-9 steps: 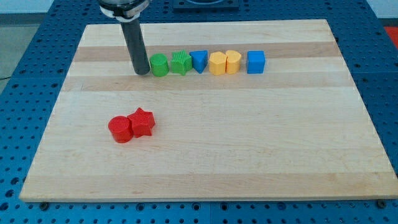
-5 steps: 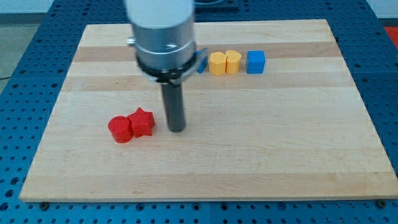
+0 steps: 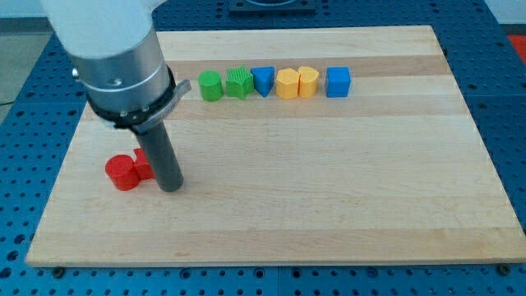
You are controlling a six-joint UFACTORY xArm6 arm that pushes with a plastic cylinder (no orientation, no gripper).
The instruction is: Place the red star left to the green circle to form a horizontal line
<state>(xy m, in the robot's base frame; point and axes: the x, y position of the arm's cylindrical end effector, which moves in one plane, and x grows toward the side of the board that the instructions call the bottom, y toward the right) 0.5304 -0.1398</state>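
The red star [image 3: 143,164] lies at the board's lower left, mostly hidden behind my rod. My tip [image 3: 171,187] rests on the board against the star's right side. A red cylinder [image 3: 123,173] touches the star on its left. The green circle [image 3: 211,85] sits near the view's top, at the left end of a row of blocks, far up and to the right of the star.
The row runs rightwards from the green circle: a green block [image 3: 239,82], a blue block [image 3: 263,80], two yellow blocks [image 3: 288,83] [image 3: 308,80], and a blue cube [image 3: 338,81]. The wooden board [image 3: 329,181] lies on a blue perforated table.
My tip moved from beside the green circle down to the right of the red star, then pushed leftwards. The red star and red cylinder slid left and slightly down.
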